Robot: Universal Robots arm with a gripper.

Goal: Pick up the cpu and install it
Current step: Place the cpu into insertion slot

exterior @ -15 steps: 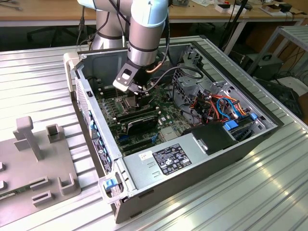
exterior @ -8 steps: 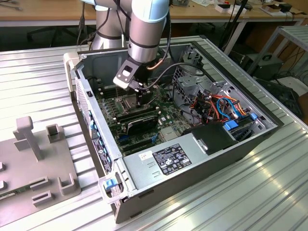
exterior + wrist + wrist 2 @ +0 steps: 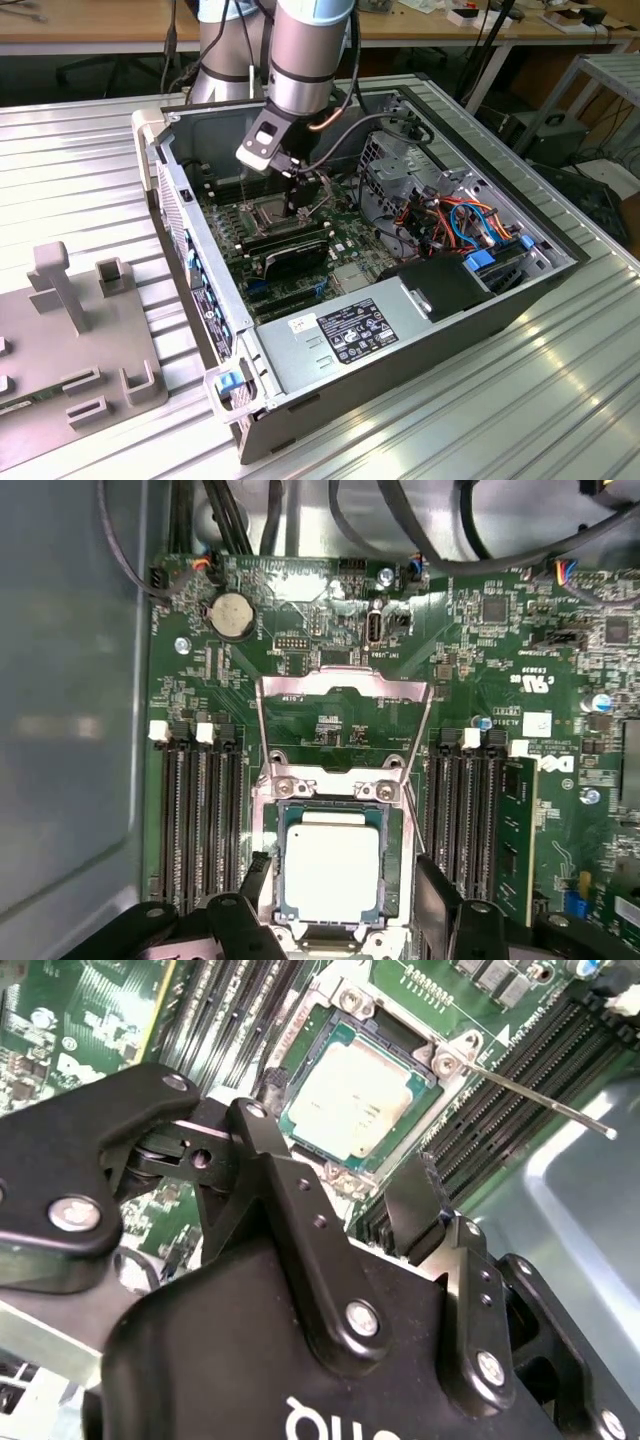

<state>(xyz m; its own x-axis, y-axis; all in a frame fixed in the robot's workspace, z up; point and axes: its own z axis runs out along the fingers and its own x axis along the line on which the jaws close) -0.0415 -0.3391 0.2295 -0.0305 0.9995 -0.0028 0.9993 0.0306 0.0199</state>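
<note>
The cpu [image 3: 333,872], a small square chip with a dull silver top, lies flat in the socket on the green motherboard [image 3: 480,660]; in the second wrist view the cpu [image 3: 350,1100] also sits inside the socket. The socket's hinged metal frame [image 3: 345,720] is swung open and its thin lever rod [image 3: 540,1095] sticks out to one side. My gripper [image 3: 345,892] hovers just above the chip, open, with one black fingertip [image 3: 256,873] on each side and a small gap to the chip's edges. In the exterior view the gripper [image 3: 302,200] reaches down into the open computer case [image 3: 200,250].
Rows of black memory slots [image 3: 200,820] flank the socket on both sides. A long black card [image 3: 290,250], the power supply [image 3: 350,330] and a tangle of coloured cables [image 3: 460,220] fill the case. A grey fixture [image 3: 80,330] stands at the exterior view's left.
</note>
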